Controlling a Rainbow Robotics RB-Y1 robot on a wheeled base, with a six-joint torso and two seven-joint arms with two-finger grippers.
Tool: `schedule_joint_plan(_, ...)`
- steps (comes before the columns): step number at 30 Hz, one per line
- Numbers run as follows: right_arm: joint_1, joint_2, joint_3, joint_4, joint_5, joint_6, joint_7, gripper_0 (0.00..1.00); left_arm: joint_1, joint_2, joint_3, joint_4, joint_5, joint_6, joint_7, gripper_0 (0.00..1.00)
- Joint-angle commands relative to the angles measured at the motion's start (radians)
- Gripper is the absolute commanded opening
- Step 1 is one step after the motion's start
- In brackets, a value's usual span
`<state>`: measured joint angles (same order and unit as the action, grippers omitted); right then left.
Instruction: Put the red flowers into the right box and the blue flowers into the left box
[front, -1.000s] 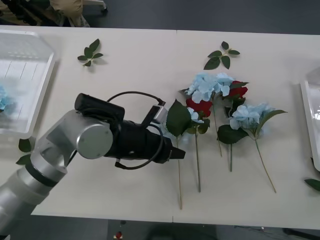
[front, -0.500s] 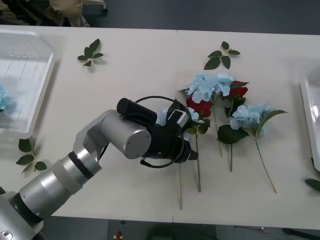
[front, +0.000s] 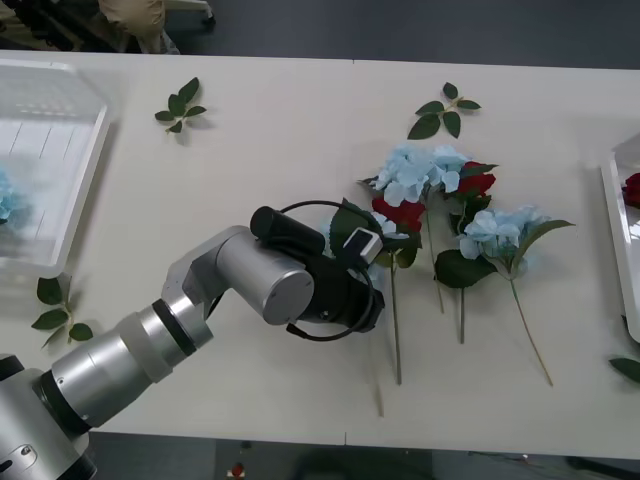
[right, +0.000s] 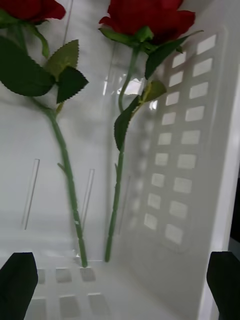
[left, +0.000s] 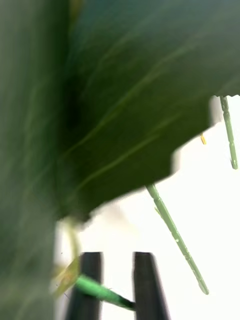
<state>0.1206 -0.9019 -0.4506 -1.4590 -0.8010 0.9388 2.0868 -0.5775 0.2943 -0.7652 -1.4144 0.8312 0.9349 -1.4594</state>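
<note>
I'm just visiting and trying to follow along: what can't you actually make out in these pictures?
- Front view: the left gripper is hidden behind its own wrist.
- Left wrist view: a big leaf blocks the flower head; the fingers are nearly together around a green stem.
- Front view: the right box and the left box are cut by the edges.
- Right wrist view: the top edge cuts the red flowers.

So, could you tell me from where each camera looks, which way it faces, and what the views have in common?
Front view: above the arms, looking down at the table; shows the left arm reaching into the flower pile, the left box and the right box.
Right wrist view: hangs over the right box, facing two red flowers lying inside; right gripper open.
Left wrist view: pressed against a big leaf; left gripper nearly shut around a green stem.
Shared: front and right wrist views both see the right box with red flowers.
</note>
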Motion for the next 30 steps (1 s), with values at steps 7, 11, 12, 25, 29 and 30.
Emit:
schedule_joint_plan(7, -0.078, -0.045, 0.03, -0.167, -0.072, 0.276, -0.191, 1.0, -0.019, 0.197, 0.135, -0.271, 0.106, 0.162, -0.004, 0.0)
schedule_joint_plan(11, -0.078, -0.043, 0.102, -0.32, -0.06, 0.348, -0.346, 1.0, -0.024, 0.313, 0.304, -0.405, 0.195, 0.361, -0.01, 0.0)
schedule_joint_plan(12, -0.078, -0.043, 0.113, -0.342, -0.06, 0.356, -0.367, 1.0, -0.025, 0.332, 0.336, -0.422, 0.213, 0.394, -0.009, 0.0)
schedule_joint_plan(25, -0.053, -0.043, 0.253, -0.667, -0.125, 0.397, -0.663, 1.0, -0.234, 0.849, 0.618, -0.207, 0.292, 0.923, -0.236, 0.0)
schedule_joint_plan(29, -0.056, -0.043, 0.308, -0.724, -0.086, 0.397, -0.729, 1.0, -0.251, 0.878, 0.618, -0.038, 0.043, 0.892, -0.486, 0.0)
schedule_joint_plan(30, -0.056, -0.043, 0.329, -0.735, -0.066, 0.397, -0.735, 1.0, -0.251, 0.876, 0.616, 0.0, -0.024, 0.863, -0.527, 0.0)
